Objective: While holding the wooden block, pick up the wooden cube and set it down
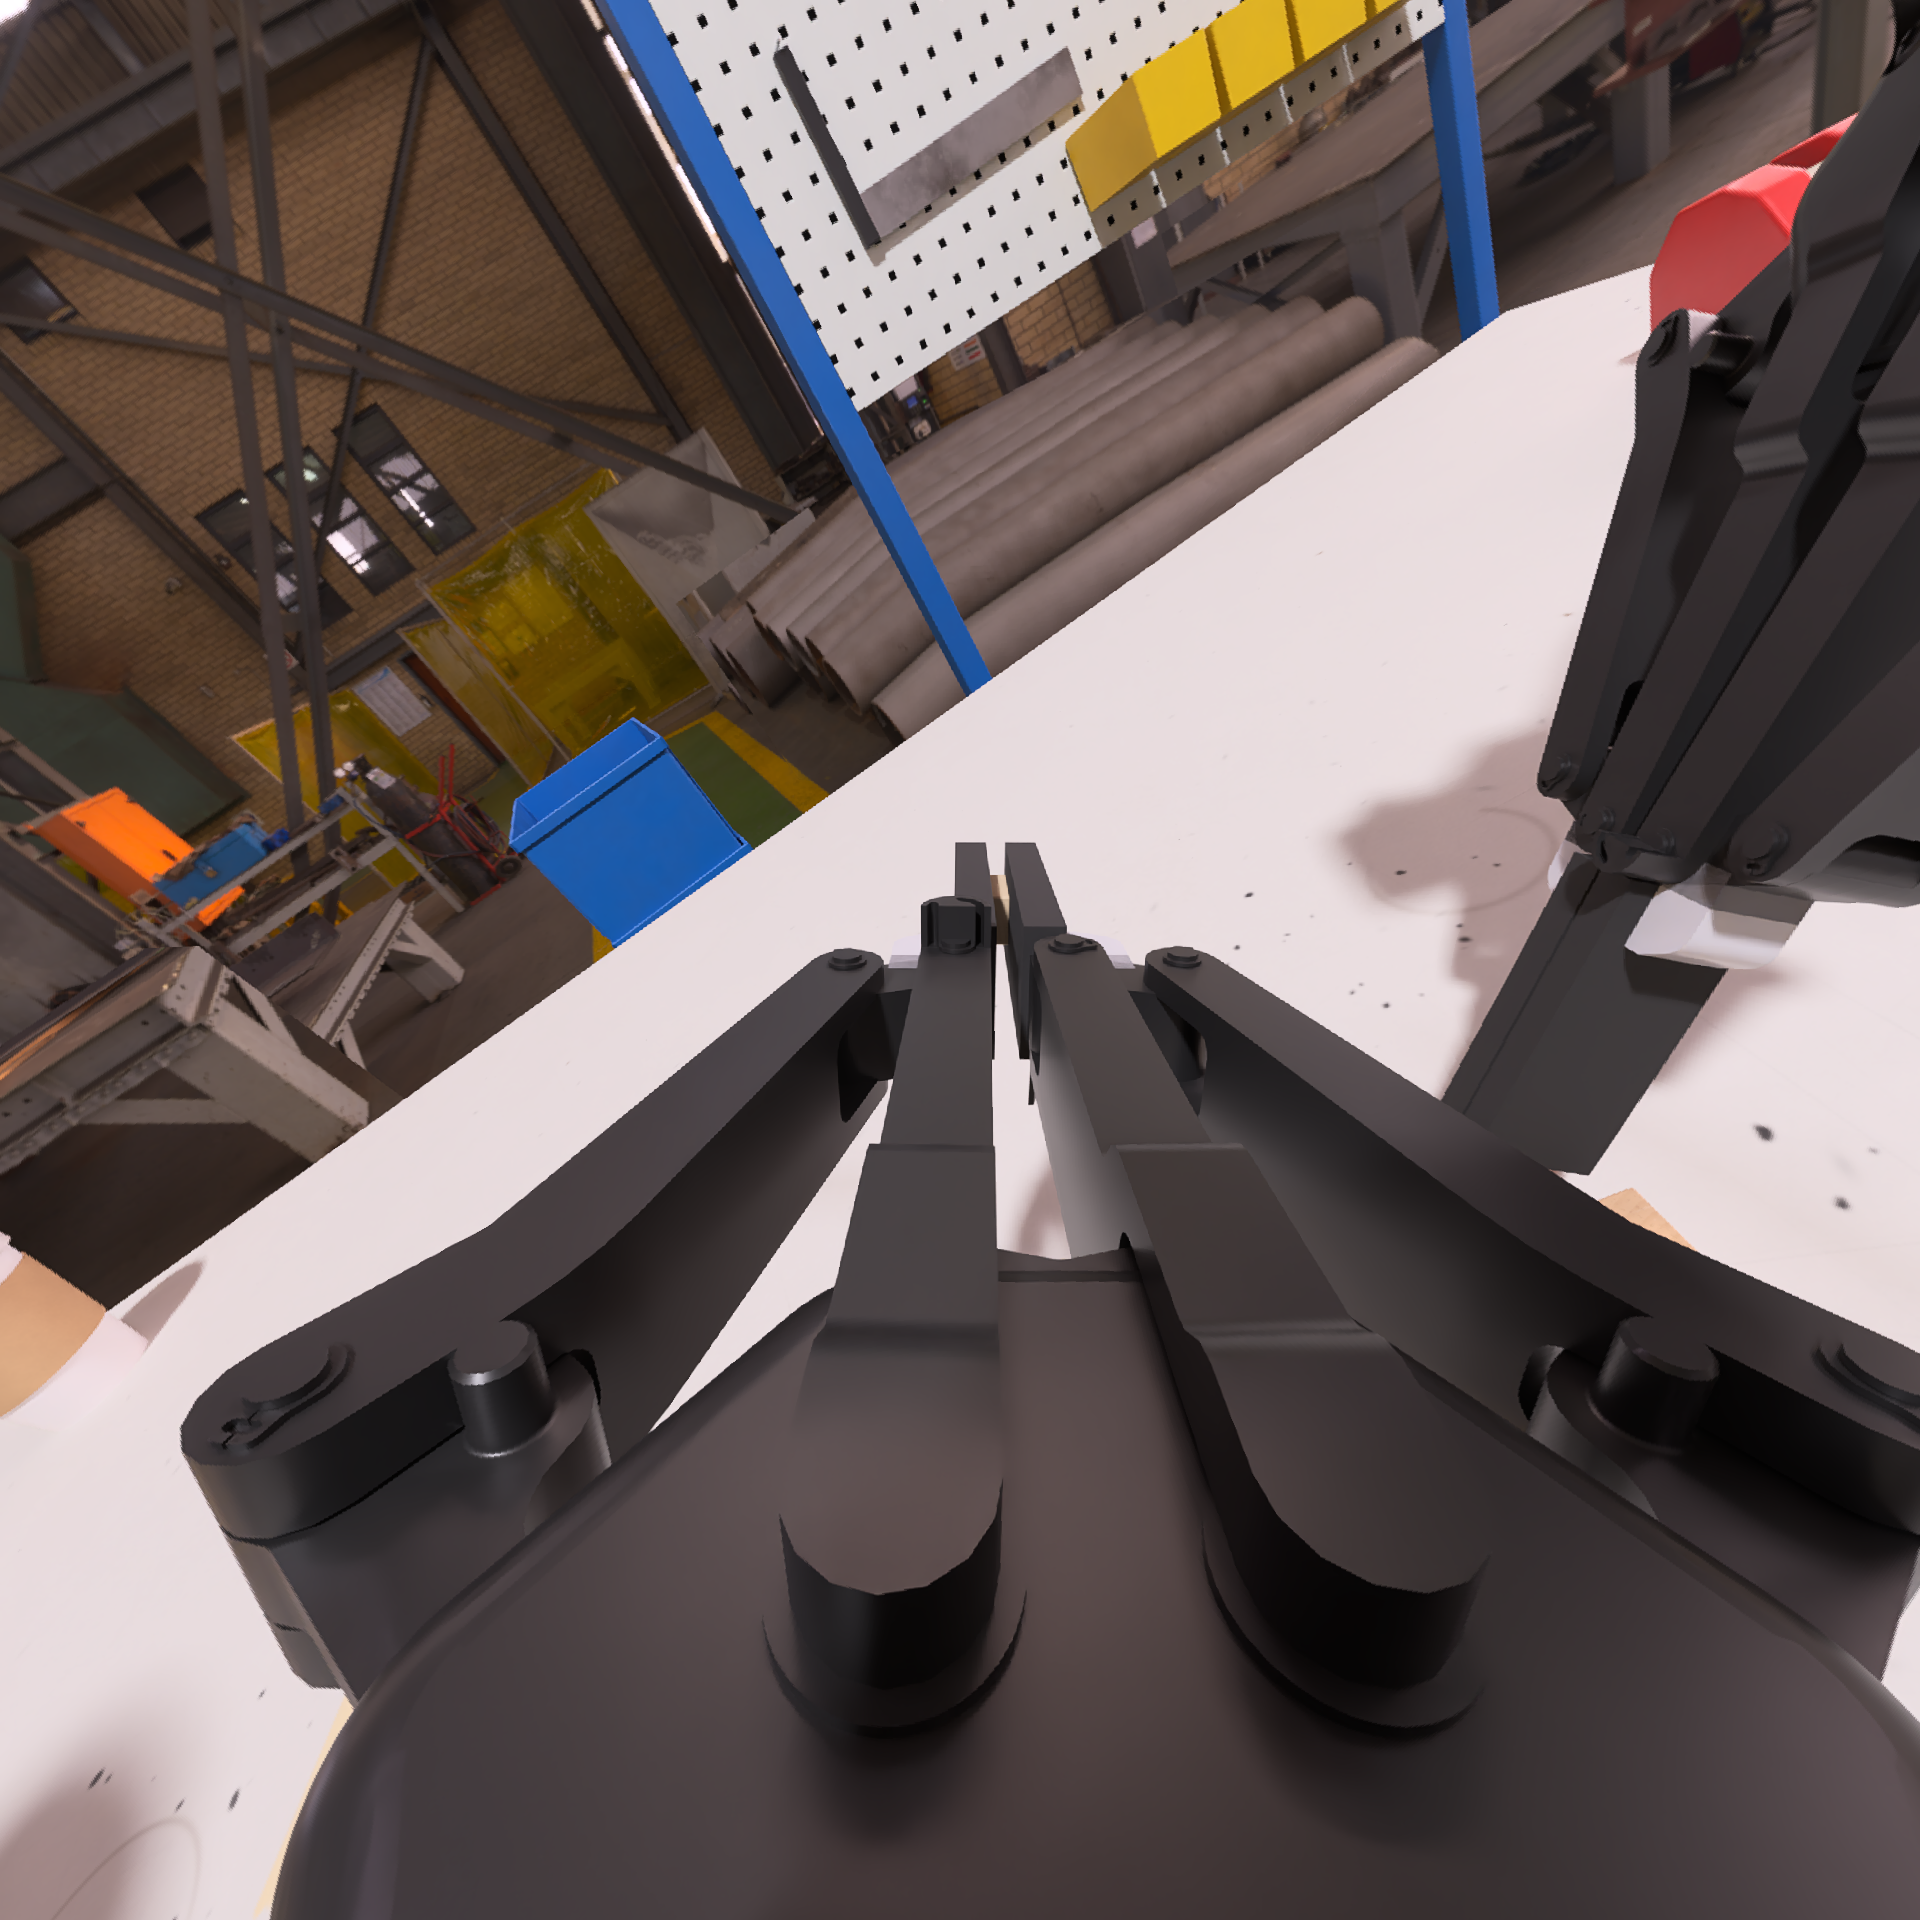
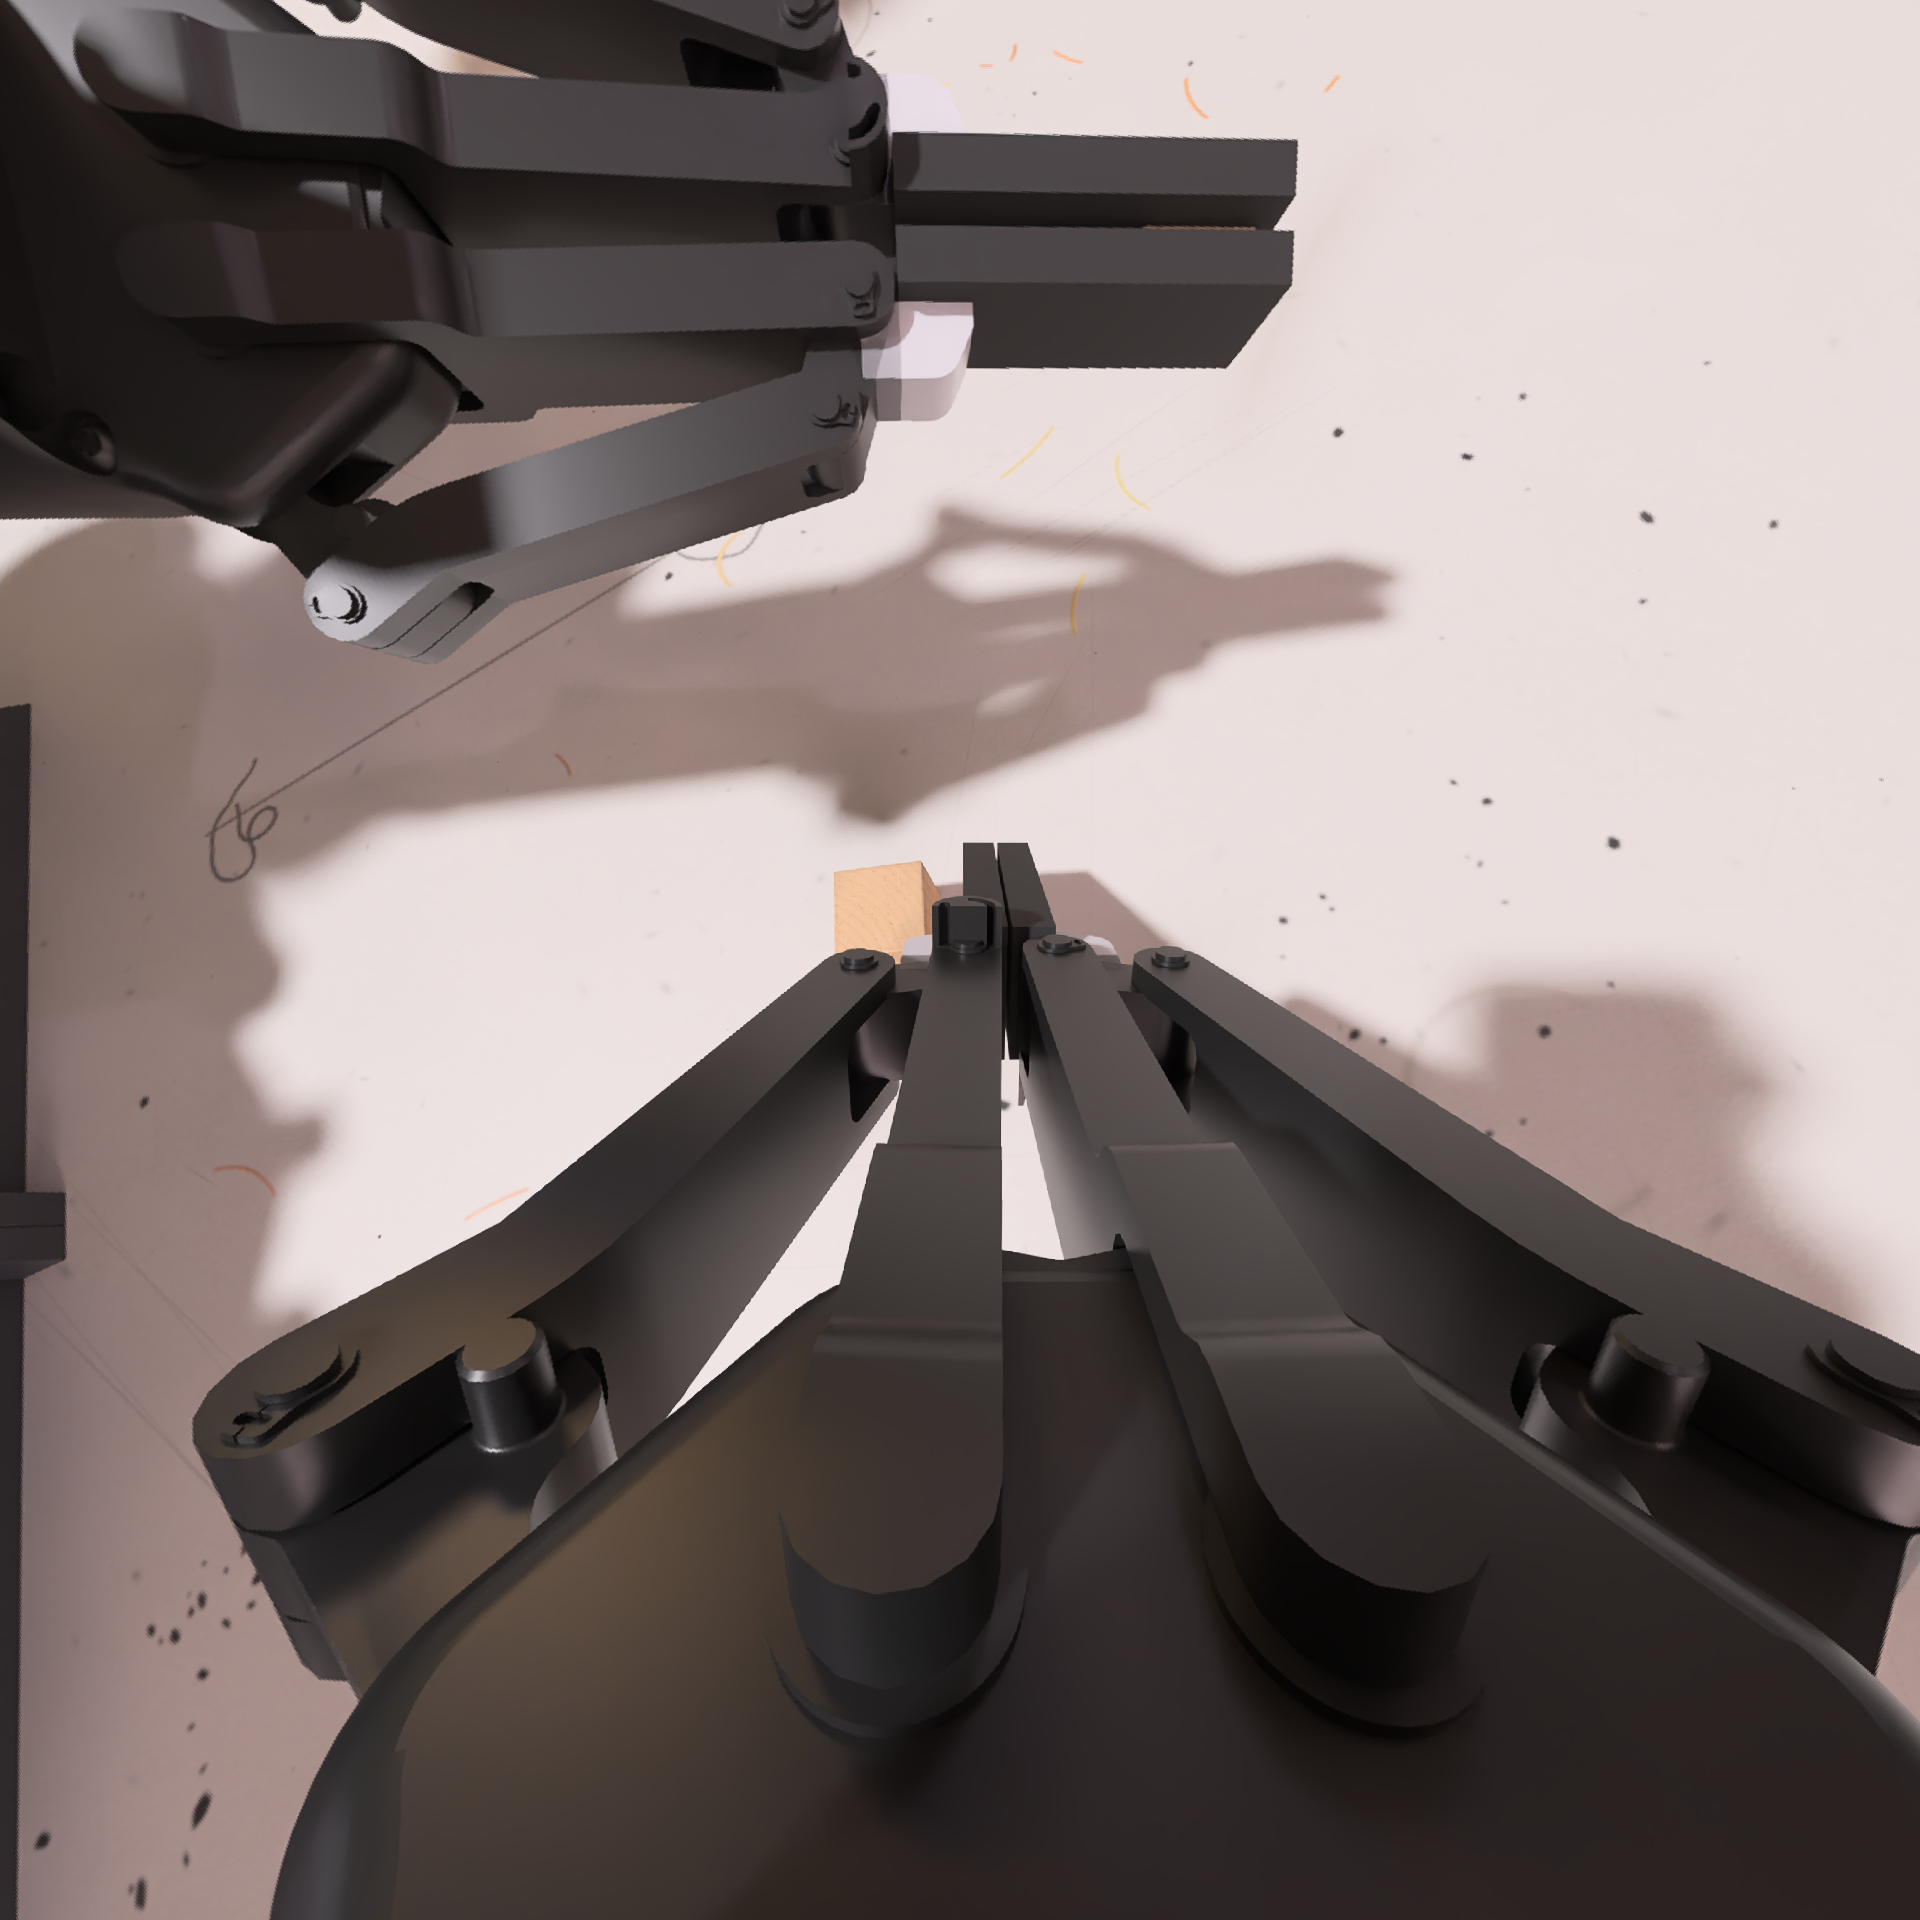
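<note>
My left gripper (image 1: 997,862) is shut on a thin wooden block, of which only a tan sliver (image 1: 1000,891) shows between the fingertips. It is held above the white table (image 1: 1195,727). In the right wrist view the left gripper (image 2: 1283,223) lies across the top, with the block's edge (image 2: 1195,227) between its fingers. My right gripper (image 2: 995,862) is shut and empty, pointing down at the table. The wooden cube (image 2: 878,912) rests on the table just left of its fingertips. In the left wrist view the right gripper (image 1: 1527,1132) stands at the right, with a corner of the cube (image 1: 1642,1216) beside it.
The table edge (image 1: 623,956) runs diagonally close ahead of the left gripper. Beyond it are a blue bin (image 1: 623,821) and a pegboard (image 1: 935,208) on blue posts with yellow bins (image 1: 1195,114). A tan object (image 1: 36,1335) sits at the left edge. A dark bar (image 2: 12,1039) borders the right wrist view.
</note>
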